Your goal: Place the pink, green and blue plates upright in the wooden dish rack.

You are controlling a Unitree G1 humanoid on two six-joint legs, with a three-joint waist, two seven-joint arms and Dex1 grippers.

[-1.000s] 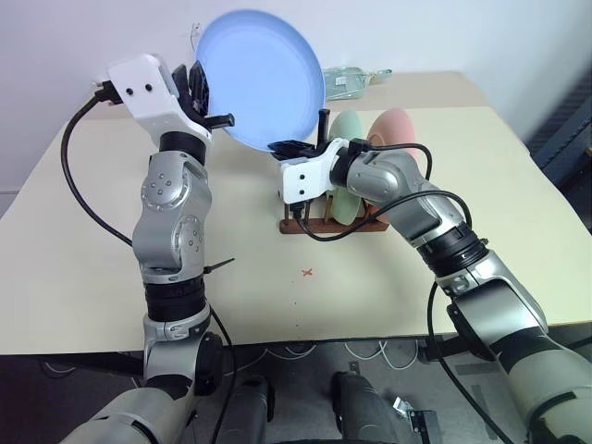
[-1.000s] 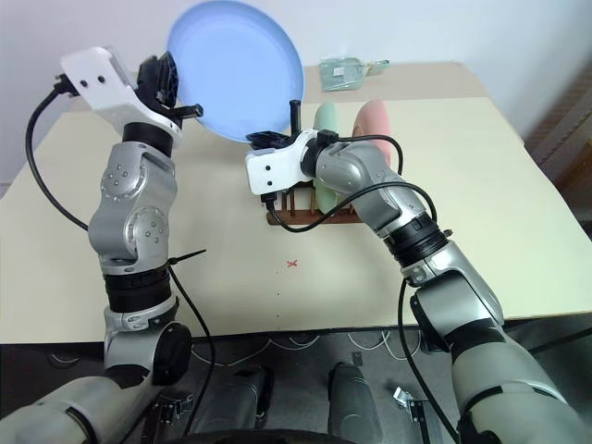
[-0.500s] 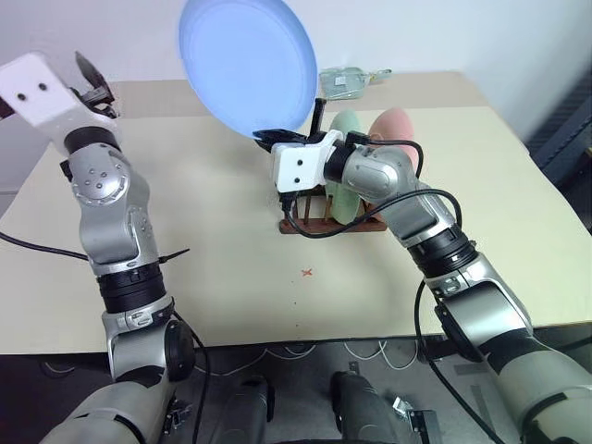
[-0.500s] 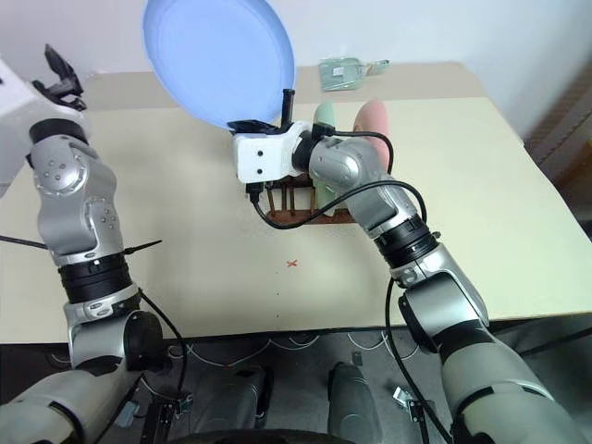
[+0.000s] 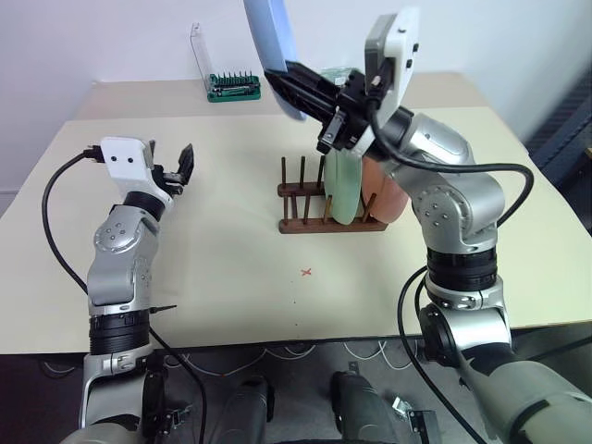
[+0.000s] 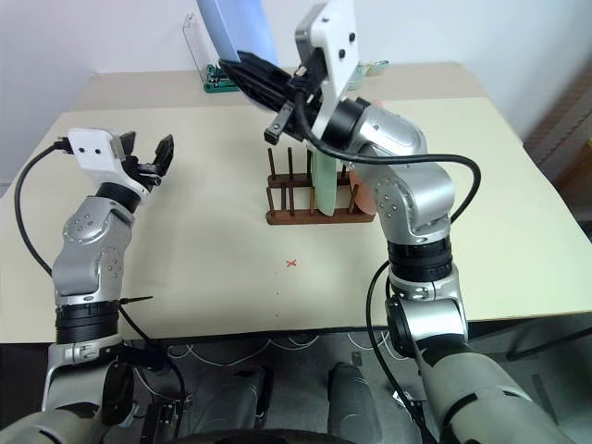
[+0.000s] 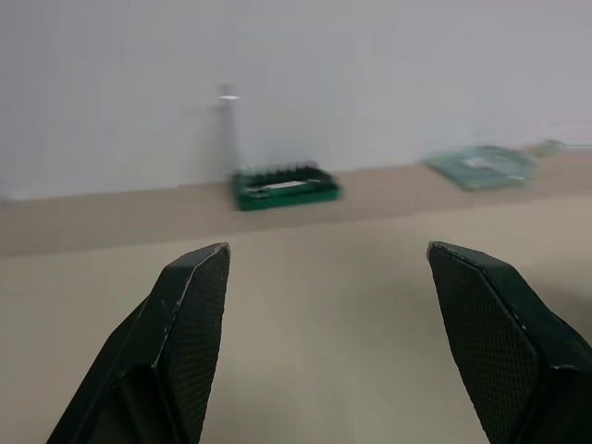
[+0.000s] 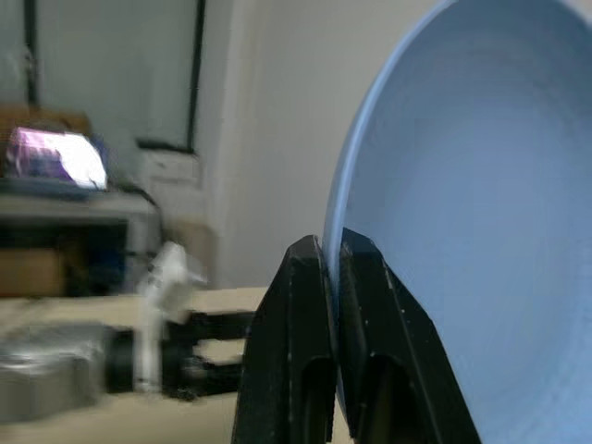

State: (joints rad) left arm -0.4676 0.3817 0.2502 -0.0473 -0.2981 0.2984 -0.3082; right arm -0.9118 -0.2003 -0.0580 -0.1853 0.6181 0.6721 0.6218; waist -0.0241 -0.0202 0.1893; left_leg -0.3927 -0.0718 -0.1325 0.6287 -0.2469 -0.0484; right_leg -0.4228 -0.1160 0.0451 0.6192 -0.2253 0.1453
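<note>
A beige table (image 5: 231,277) holds a dark wooden rack (image 5: 319,222) near its centre. The green plate (image 5: 340,190) and pink plate (image 5: 388,190) stand upright in the rack's right half, side by side. Above the rack, toward twelve o'clock, the right claw (image 5: 294,81) is clamped on the rim of the blue plate (image 5: 273,42), held on edge in the air. At nine o'clock, well apart from the rack, the left claw (image 5: 171,166) has its fingers spread wide and holds nothing. A green holder (image 5: 233,85) sits at the far edge.

Head stereo pair looking down over table (image 5: 231,277), sharing dish rack (image 5: 319,222), wrist cameras close along jaws
</note>
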